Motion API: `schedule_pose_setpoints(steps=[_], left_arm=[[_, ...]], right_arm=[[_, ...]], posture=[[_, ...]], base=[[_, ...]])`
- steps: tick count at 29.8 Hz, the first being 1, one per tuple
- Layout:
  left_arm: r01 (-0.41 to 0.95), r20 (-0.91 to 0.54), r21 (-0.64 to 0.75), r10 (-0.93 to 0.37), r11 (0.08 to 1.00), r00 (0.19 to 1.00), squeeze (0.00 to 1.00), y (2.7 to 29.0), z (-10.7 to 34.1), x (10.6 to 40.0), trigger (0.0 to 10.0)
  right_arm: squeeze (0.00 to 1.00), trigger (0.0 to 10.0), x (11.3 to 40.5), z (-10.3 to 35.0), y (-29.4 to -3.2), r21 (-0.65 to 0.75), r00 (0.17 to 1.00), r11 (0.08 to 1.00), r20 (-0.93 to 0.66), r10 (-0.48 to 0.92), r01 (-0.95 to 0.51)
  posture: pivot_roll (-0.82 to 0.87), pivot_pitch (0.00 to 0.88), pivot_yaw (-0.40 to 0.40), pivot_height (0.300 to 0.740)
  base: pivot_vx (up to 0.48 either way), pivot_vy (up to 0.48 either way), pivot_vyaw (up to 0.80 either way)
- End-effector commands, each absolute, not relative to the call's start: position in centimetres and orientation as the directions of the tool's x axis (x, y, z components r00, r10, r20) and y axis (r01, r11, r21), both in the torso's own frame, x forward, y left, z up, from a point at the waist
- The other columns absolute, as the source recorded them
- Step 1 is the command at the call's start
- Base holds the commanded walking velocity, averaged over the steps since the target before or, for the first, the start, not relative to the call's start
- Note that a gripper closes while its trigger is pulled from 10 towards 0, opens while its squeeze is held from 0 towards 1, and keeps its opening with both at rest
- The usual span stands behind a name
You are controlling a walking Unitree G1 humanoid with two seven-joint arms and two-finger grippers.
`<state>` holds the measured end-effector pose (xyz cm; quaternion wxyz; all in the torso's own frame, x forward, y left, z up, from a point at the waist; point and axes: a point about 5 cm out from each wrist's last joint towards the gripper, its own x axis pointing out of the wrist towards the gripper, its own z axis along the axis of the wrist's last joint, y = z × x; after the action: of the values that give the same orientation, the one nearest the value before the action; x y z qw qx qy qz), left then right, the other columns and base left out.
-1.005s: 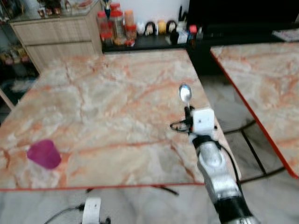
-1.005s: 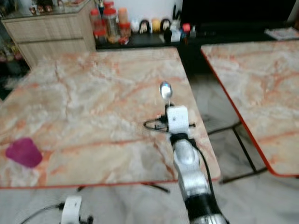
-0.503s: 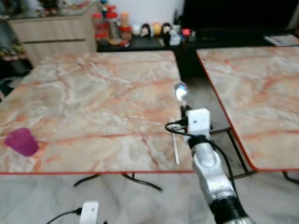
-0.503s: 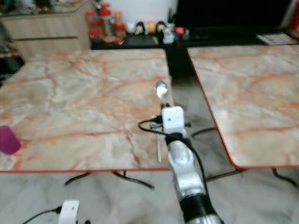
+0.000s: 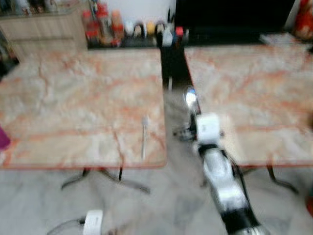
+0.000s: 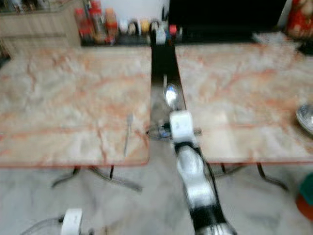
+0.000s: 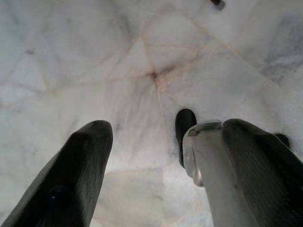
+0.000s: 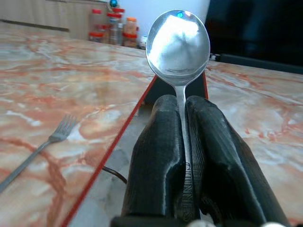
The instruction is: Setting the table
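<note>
My right gripper [image 8: 182, 101] is shut on the handle of a silver spoon [image 8: 178, 40], whose bowl points up. In the eye views, which are blurred, the spoon [image 5: 190, 97] stands over the gap between two marble tables, well behind their front edges. A silver fork [image 5: 144, 134] lies on the left table [image 5: 73, 98] near its front right corner; it also shows as the fork [image 8: 33, 153] to one side of the gripper. My left gripper [image 7: 165, 127] hangs open above the pale floor. A silvery rounded piece lies against one finger [image 7: 265, 175]; I cannot tell what it is.
The right table [image 5: 254, 88] has a silver bowl [image 6: 305, 117] near its middle. A pink cup [image 5: 2, 139] sits at the left table's far left. Jars and bottles [image 5: 100, 22] line a low shelf behind. The white piece low in the eye views is the camera housing on my left gripper.
The camera has swung right, so both tables have slid left in view. The spoon stays in my right gripper, which was over the left table's right edge and is over the gap.
</note>
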<state>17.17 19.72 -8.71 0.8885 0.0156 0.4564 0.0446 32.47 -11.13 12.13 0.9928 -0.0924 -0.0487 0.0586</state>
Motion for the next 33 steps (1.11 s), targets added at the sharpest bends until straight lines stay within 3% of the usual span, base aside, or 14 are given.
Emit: schedule_pose_setpoints(steps=[1, 33], left_arm=[[-0.063, -0.816, 0.061, 0.086, 0.996, 0.572, 0.0, 19.36, -8.85, 16.99, 10.0], [-0.04, -0.816, 0.066, 0.077, 0.997, 0.574, 0.0, 19.42, -8.83, 17.01, 10.0]], right_arm=[[0.0, 10.0, 32.61, 12.34, -11.72, -0.182, 0.991, 0.979, 0.09, 0.103, -0.086], [0.0, 10.0, 32.84, 12.42, -11.98, -0.184, 0.992, 0.981, 0.09, 0.084, -0.067]], posture=[[0.0, 0.032, 0.071, 0.74], [-0.02, 0.0, 0.075, 0.74]], base=[[0.0, -0.398, 0.0], [0.0, -0.394, 0.0]])
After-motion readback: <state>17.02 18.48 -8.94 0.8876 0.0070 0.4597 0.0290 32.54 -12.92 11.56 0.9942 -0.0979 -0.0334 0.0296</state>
